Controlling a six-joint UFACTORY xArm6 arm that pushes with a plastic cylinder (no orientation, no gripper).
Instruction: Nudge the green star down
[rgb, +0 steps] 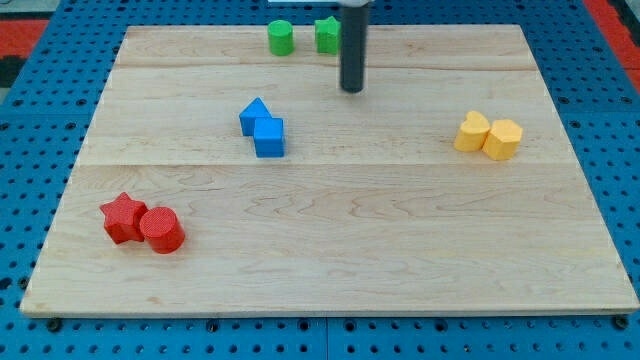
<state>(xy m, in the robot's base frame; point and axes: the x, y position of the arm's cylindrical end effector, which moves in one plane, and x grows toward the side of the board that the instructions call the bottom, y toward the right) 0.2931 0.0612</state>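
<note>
Closest to the camera, near the view's bottom left: red round block (160, 230), touching red star (123, 216), which sits on its left and a bit higher up. Both resting on wooden board (330, 260), pale and made of long planks. Up from there, a bit left of the middle: blue cube (268, 137), with blue triangle block (254, 115) touching its top left side. Far over on the view's right: left yellow block (473, 131) and right yellow block (503, 139), side by side and touching, maybe heart shapes, hard to tell for sure. Up at the view's top edge of the board: green round block (281, 38), and just to its right, across a small gap, green star (325, 35). Right side of green star hidden behind dark rod (353, 45) coming down from the view's top. Lower down, my tip (352, 90), set on the board below green star and a little to its right, near it, with bare wood between. Just a plain straight rod end, pinching nothing and touching no block. All around the board: blue table with rows of little holes (30, 150).
</note>
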